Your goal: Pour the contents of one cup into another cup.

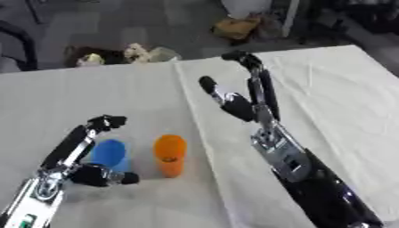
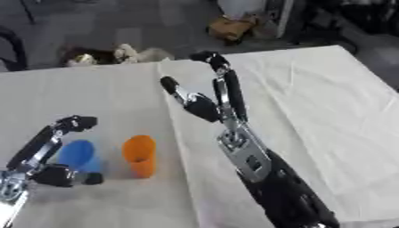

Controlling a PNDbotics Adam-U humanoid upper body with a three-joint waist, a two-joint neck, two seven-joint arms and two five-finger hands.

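A blue cup and an orange cup stand upright side by side on the white cloth, a small gap between them. My left hand is at the blue cup, fingers stretched along its left side and thumb in front of its base; whether it touches the cup is unclear. My right hand hovers open, up and to the right of the orange cup, fingers bent, their tips pointing left, holding nothing. What is inside the cups cannot be made out.
The white cloth covers the table, with a crease running down the middle. Beyond the far edge, on the floor, lie small toys and a brown bag.
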